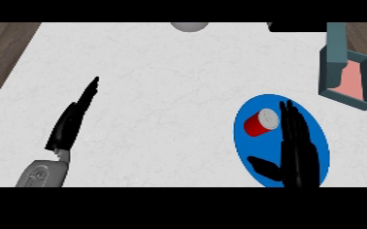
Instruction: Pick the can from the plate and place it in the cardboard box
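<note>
My right hand point(297, 145), fingers spread straight, hovers over the blue plate point(247, 162) at lower right, just beside the red can point(261, 123); I should curl around its side before lifting.

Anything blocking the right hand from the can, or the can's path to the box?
Nothing visible. The right hand hovers open over the blue plate, right beside the red can. Between can and box, upper right, only bare counter shows.
</note>
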`<move>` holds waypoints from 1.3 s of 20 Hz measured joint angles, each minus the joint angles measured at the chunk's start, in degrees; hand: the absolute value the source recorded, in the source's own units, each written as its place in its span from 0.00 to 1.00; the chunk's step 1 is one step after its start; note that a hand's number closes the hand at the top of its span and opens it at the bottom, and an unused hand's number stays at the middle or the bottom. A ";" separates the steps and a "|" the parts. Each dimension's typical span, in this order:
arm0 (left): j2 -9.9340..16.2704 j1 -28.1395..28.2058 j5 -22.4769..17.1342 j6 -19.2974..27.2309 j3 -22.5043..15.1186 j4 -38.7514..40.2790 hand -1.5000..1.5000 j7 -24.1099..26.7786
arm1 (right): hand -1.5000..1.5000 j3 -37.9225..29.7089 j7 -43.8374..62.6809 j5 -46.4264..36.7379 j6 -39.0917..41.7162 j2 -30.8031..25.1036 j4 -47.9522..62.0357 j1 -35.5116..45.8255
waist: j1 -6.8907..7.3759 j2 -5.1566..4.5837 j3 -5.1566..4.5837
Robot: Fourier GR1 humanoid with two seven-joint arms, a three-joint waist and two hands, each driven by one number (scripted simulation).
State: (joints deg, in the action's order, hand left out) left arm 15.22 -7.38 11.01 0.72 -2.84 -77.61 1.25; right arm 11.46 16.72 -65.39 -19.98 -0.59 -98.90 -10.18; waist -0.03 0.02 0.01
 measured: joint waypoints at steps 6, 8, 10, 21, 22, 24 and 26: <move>-0.62 0.54 1.27 -1.19 1.42 0.19 0.50 1.10 | 0.00 -1.58 -1.48 2.51 -1.42 0.10 6.93 4.97 | 0.03 -0.01 0.00; -1.17 0.76 2.08 -1.25 1.79 0.37 0.50 1.48 | 0.00 -2.01 -1.42 2.90 -0.99 0.16 7.79 6.25 | 0.03 -0.02 0.00; -1.34 -0.23 2.24 -1.96 2.57 1.10 0.50 1.33 | 0.00 -2.48 -2.16 3.52 -1.77 0.15 10.16 7.51 | 0.01 -0.01 -0.01; -2.64 0.65 3.56 -3.30 3.87 -1.09 0.50 0.23 | 1.00 -2.90 -2.60 -0.54 -7.59 -0.91 16.70 11.96 | 0.09 0.14 -0.12; -2.99 0.64 3.84 -3.05 3.70 -1.05 0.50 0.17 | 1.00 -2.82 -2.48 -2.05 -8.80 -0.80 17.36 12.32 | 0.08 0.16 -0.13; -2.66 0.19 3.60 -3.67 4.25 -0.40 0.50 0.72 | 1.00 -3.30 -2.63 -3.84 -11.18 -0.91 18.38 12.97 | 0.05 0.16 -0.16; -2.46 0.80 3.62 -4.05 4.44 -1.35 0.50 0.59 | 1.00 -3.09 -1.99 -6.17 -13.85 -0.38 18.85 13.03 | 0.07 0.16 -0.15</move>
State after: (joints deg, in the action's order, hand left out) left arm 12.75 -6.58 14.63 -3.34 1.60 -78.97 1.84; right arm 8.37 14.73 -71.56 -33.83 -0.97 -80.06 2.85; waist 0.04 0.19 -0.14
